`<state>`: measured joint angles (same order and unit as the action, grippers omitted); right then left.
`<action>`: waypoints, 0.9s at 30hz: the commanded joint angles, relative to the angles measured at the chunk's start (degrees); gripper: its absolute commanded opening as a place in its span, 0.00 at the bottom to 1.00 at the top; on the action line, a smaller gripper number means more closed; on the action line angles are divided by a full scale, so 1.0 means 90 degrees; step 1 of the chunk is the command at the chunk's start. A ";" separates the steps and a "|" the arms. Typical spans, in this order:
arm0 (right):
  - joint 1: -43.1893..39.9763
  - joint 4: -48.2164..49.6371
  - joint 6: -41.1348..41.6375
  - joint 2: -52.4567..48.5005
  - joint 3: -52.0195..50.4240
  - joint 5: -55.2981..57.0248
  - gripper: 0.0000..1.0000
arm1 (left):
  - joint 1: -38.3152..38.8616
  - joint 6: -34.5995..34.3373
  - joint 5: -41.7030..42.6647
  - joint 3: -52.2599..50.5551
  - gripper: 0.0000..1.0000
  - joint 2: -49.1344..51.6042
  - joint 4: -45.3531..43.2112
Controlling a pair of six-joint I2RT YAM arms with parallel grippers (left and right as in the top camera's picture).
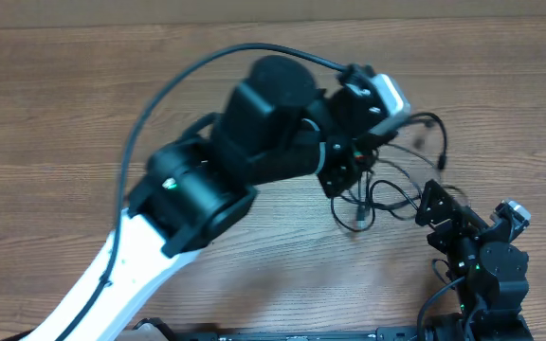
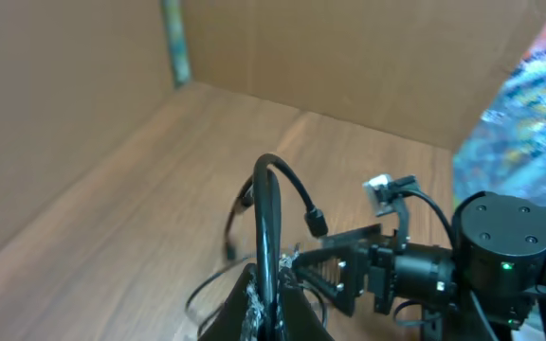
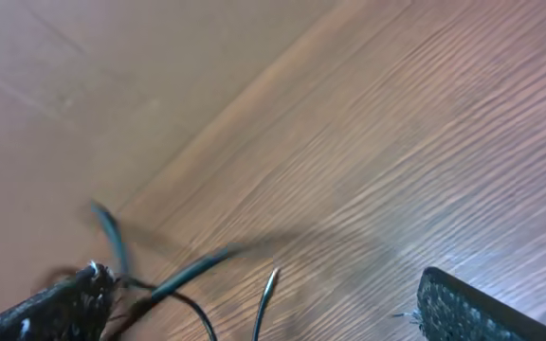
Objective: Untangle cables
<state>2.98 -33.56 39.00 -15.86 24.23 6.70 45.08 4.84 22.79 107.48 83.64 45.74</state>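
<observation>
The cables (image 1: 391, 185) are thin black cords hanging in loose, overlapping loops above the wooden table, right of centre. My left gripper (image 1: 346, 177) reaches over them. In the left wrist view it (image 2: 271, 289) is shut on one black cable (image 2: 271, 204), which arches up and ends in a small plug (image 2: 316, 224). My right gripper (image 1: 434, 204) sits at the right edge of the loops. In the right wrist view its fingers (image 3: 259, 282) are spread wide, with blurred cable strands (image 3: 192, 270) in the air between them, none of them gripped.
A brown cardboard wall (image 2: 349, 57) stands along the far side of the table. The left arm's black body (image 2: 515, 251) is close beside the left gripper. The left arm's thick wire (image 1: 173, 80) arcs over the table.
</observation>
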 commanded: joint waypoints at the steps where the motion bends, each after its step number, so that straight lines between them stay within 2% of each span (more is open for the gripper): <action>1: -0.0012 -0.0034 -0.0002 0.0039 0.0061 0.0401 1.00 | -0.0209 0.0131 -0.0311 0.0075 0.04 -0.0284 0.0063; 5: -0.0012 -0.0092 -0.0005 0.0039 0.0061 0.0478 1.00 | -0.0430 0.0129 -0.0600 0.0075 0.04 -0.0408 0.0236; 14: -0.0012 -0.0121 0.0000 0.0039 0.0061 0.0529 1.00 | -0.0767 0.0129 -0.0622 0.0075 0.04 -0.0520 0.0369; 21: -0.0012 -0.0112 0.0000 0.0039 0.0061 0.0503 1.00 | -0.0770 0.0046 -0.1377 0.0075 0.04 -0.0517 0.0367; 24: -0.0010 0.0027 -0.0012 0.0039 0.0061 0.0219 1.00 | -0.0767 -0.0034 -0.1426 0.0075 0.04 -0.0517 0.0333; 27: -0.0010 0.0508 -0.0525 0.0039 0.0061 -0.0619 1.00 | -0.0760 -0.0221 -0.1384 0.0075 0.04 -0.0508 0.0158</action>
<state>2.98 -32.27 38.63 -15.86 24.23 8.51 38.48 4.49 11.66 107.50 80.62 48.77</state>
